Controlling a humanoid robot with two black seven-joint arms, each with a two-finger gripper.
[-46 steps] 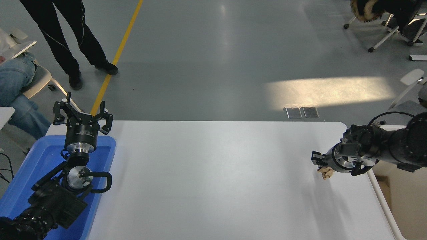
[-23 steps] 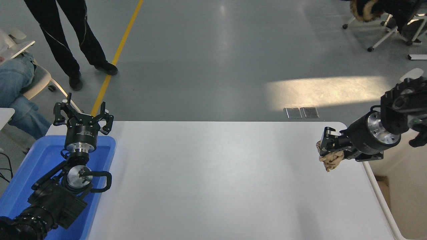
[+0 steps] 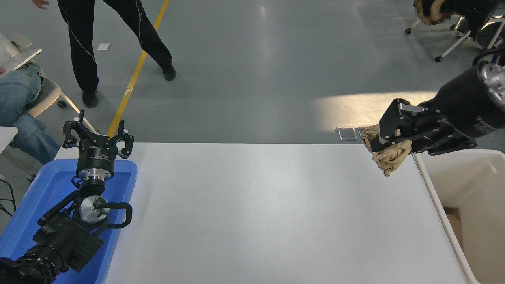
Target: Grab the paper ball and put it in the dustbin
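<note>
Gripping claw: right claw (image 3: 388,136), closed on the paper ball (image 3: 388,156), is held at right of frame, raised off the surface (image 3: 256,205).
Dustbin (image 3: 465,189): lower right.
Left claw (image 3: 98,136): spread open, parked lower left.

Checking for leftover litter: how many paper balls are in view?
1. The paper ball is gripped in the right claw, raised over the table's far right corner beside the dustbin. The dustbin's inside is mostly out of view.

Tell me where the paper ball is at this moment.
In the head view, the paper ball is at the right, held in the right gripper above the table's far right corner, just left of the dustbin.
</note>
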